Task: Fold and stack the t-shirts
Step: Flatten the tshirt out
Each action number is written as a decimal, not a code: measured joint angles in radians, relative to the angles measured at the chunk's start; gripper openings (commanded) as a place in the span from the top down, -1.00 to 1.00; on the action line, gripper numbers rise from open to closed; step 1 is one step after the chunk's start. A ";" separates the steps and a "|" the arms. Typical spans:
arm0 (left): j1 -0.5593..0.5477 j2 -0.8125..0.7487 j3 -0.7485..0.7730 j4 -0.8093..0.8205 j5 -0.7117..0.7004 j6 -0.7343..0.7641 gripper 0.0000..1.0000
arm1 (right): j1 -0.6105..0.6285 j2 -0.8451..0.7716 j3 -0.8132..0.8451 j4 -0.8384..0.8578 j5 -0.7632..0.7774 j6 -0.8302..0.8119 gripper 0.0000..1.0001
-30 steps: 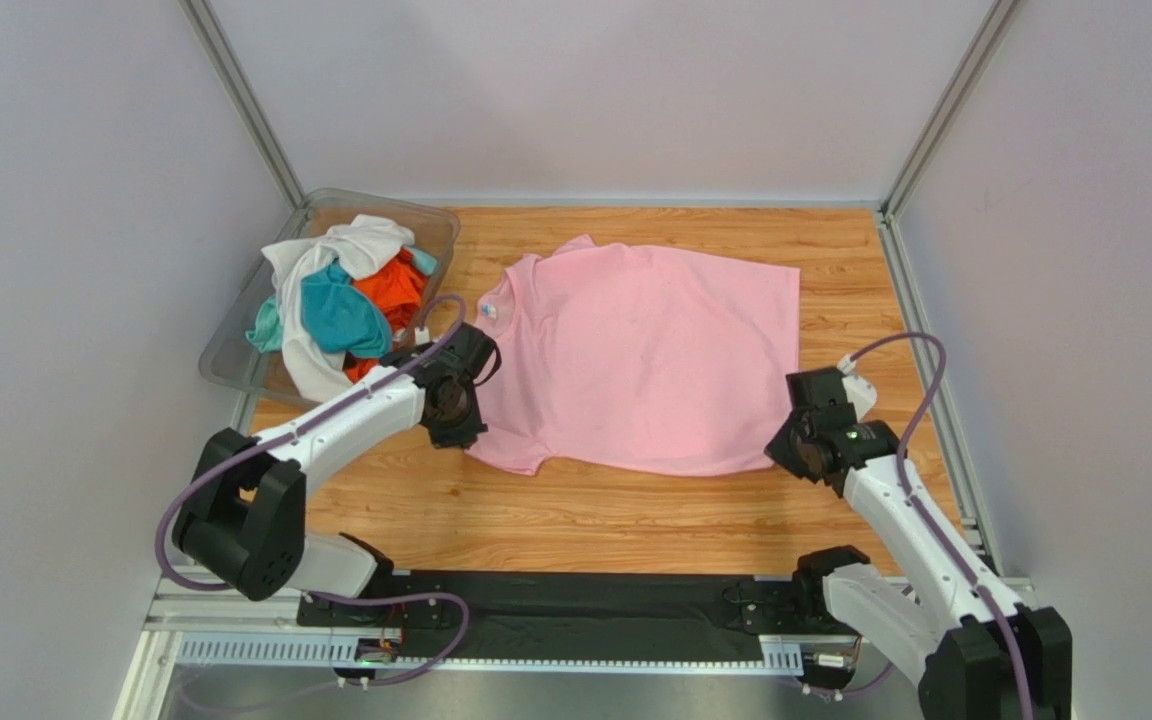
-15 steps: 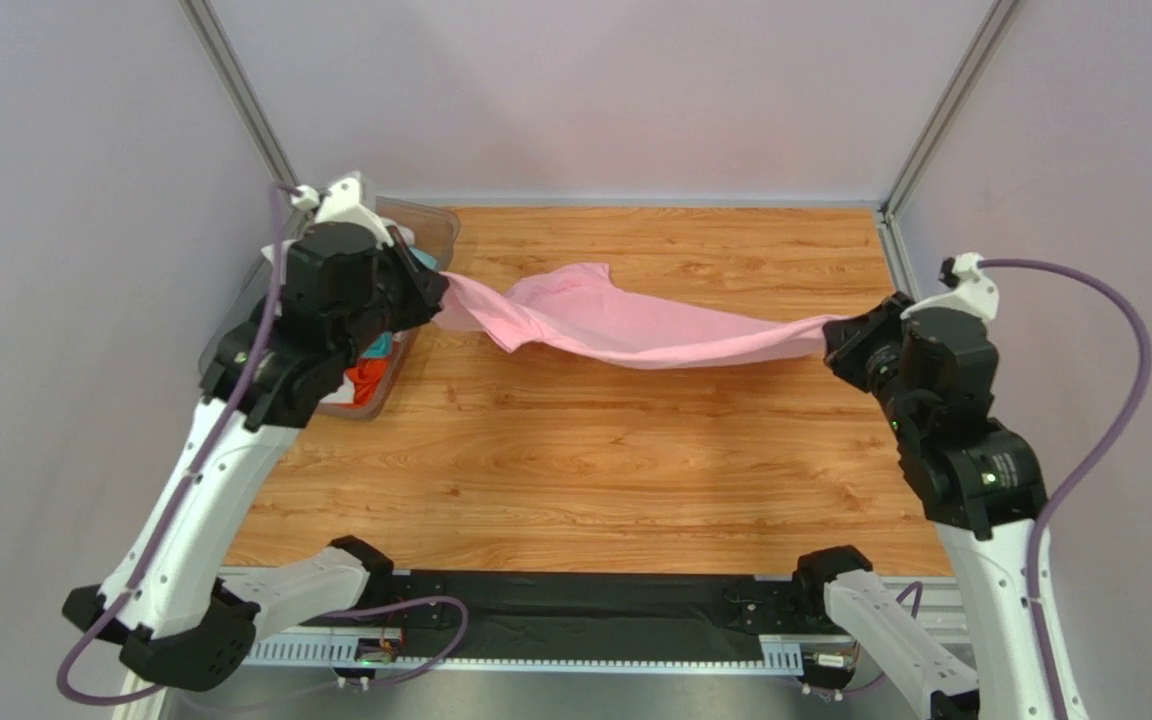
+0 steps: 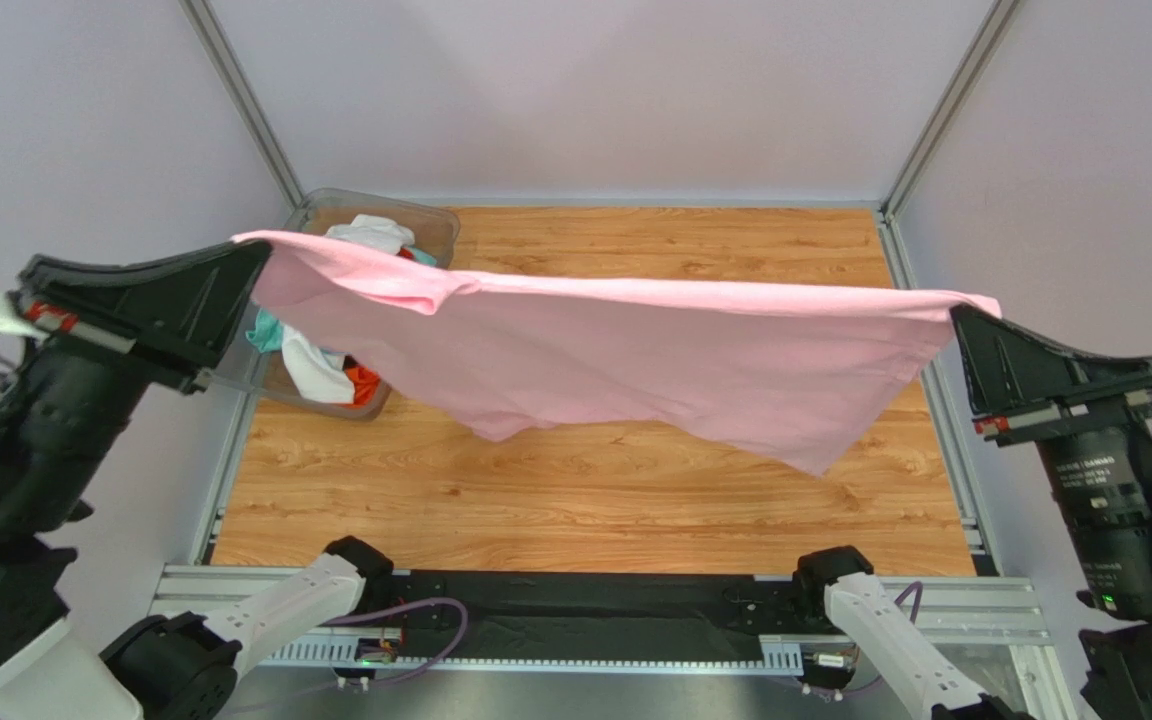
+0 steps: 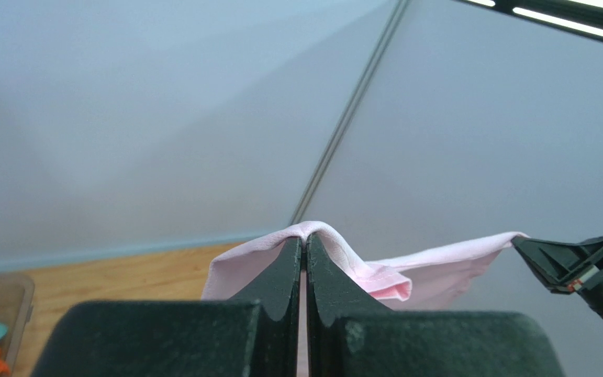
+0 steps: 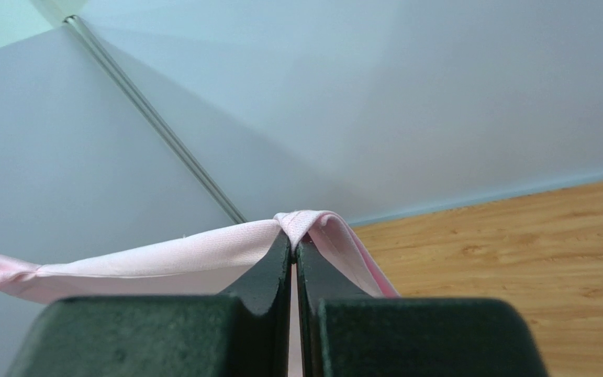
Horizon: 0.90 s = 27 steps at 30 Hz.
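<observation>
Your pink shirt (image 3: 642,353) hangs in the air above the table (image 3: 612,503), stretched between the two grippers, with its top edge pulled into a nearly straight line. Below that edge the cloth drapes loosely, dipping lowest right of centre, and one fold shows near the left end.

Your left gripper (image 3: 259,252) is raised high on the left and pinches one top corner. In the left wrist view the jaws (image 4: 305,242) are pressed together, with pink cloth (image 4: 324,236) bulging over their tips.

Your right gripper (image 3: 964,314) is raised on the right and pinches the opposite corner. Its wrist view shows the jaws (image 5: 293,239) clamped tight on a pink fold (image 5: 312,224).

Behind the left end of the shirt, the bin (image 3: 425,225) sits at the far left of the table. It holds a heap of other shirts (image 3: 319,368) in white, teal and orange, partly hidden by the pink one.
</observation>
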 measured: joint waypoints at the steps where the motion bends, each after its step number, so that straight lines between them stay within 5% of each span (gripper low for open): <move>1: 0.000 -0.008 0.027 0.008 0.017 0.007 1.00 | 0.000 -0.004 0.019 0.000 -0.012 -0.001 0.99; 10: 0.000 0.005 0.056 0.034 0.048 0.050 1.00 | 0.000 -0.004 0.010 -0.024 -0.042 -0.011 1.00; 16: 0.000 0.110 -0.065 0.079 -0.103 0.099 1.00 | -0.001 0.061 -0.109 -0.019 0.064 -0.041 0.99; 22: 0.017 0.410 -0.093 0.117 -0.306 0.155 1.00 | -0.014 0.287 -0.253 0.056 0.185 -0.072 0.99; 27: 0.086 0.718 -0.139 0.141 -0.316 0.159 1.00 | -0.144 0.507 -0.428 0.169 0.126 -0.074 0.97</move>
